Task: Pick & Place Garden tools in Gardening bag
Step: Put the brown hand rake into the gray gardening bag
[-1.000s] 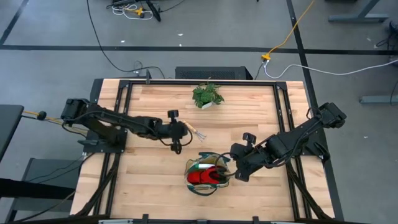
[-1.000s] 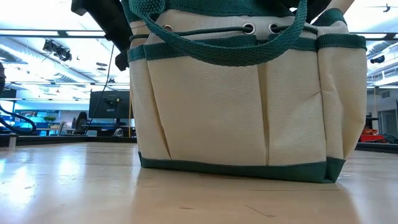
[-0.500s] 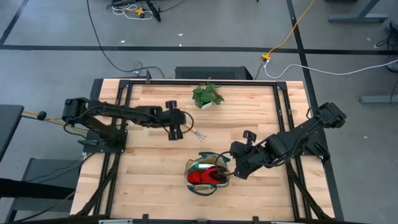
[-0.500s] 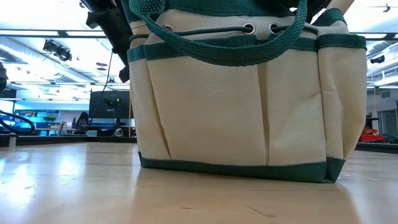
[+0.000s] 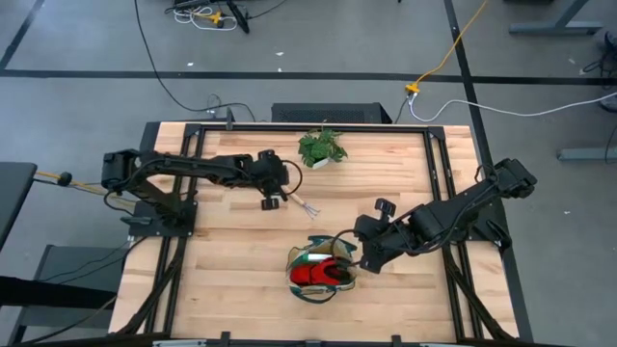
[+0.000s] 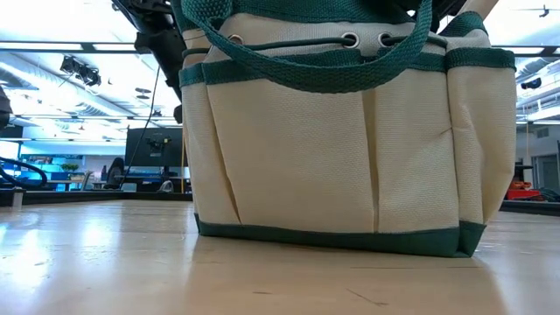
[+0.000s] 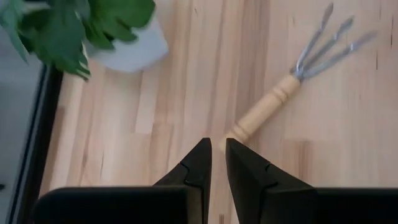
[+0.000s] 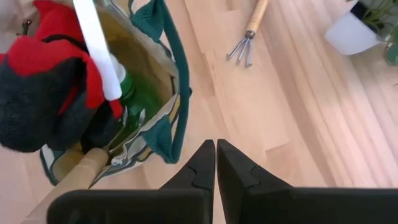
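Note:
The beige gardening bag (image 5: 321, 268) with green trim stands upright on the table's near middle and fills the low view (image 6: 350, 131). Inside it show the red-and-black gloves (image 8: 43, 93), the green spray bottle (image 8: 140, 99) with its white nozzle (image 8: 96, 50), and a wooden handle (image 8: 81, 174). The shears do not show. The pronged hand rake (image 5: 301, 204) lies flat on the table. My left gripper (image 7: 217, 152) is slightly open, with its tips above the free end of the rake's handle (image 7: 261, 112). My right gripper (image 8: 216, 152) is shut and empty beside the bag's right side. My left gripper points down at the free end of the rake's wooden handle (image 7: 231, 132). Its fingertips are well above that end, and they do not touch it. The rake lies flat on the table.
The potted plant (image 5: 321, 147) stands at the far middle of the table, close to the left gripper; it also shows in the left wrist view (image 7: 74, 31). The bag's green handle (image 8: 168, 93) hangs over its near rim. Bare wood lies at the near left and far right.
My left gripper has gone toward the table's far edge, from the near side of the rake's handle to its end, and has turned. The rake and the bag have stayed where they were.

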`<state>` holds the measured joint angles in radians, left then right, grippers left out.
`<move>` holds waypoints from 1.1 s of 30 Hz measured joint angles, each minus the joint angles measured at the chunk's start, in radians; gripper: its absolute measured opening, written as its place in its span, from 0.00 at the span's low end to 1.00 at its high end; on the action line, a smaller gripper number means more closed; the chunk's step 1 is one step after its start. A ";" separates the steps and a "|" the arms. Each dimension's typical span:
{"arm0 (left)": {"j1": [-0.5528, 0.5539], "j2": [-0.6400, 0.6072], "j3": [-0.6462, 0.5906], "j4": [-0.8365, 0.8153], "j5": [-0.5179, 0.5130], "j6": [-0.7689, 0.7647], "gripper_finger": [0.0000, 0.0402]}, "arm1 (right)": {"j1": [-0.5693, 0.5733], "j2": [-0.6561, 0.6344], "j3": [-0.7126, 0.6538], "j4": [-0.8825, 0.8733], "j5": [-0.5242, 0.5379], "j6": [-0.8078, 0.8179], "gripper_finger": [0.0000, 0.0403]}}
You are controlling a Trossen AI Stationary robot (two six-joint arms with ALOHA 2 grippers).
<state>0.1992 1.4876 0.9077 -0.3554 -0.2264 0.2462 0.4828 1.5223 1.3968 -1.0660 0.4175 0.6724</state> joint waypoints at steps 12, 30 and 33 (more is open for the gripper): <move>-0.003 0.139 0.196 -0.119 0.011 0.110 0.15 | -0.003 0.000 0.001 0.016 0.020 -0.007 0.04; -0.048 0.232 0.246 -0.219 -0.065 0.284 0.47 | -0.002 0.000 0.001 0.029 0.020 -0.010 0.04; -0.059 0.248 0.248 -0.198 -0.089 0.306 0.47 | -0.002 0.000 0.001 0.032 0.020 -0.010 0.04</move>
<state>0.1406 1.7357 1.1557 -0.5537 -0.3157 0.5518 0.4805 1.5226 1.3975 -1.0343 0.4371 0.6624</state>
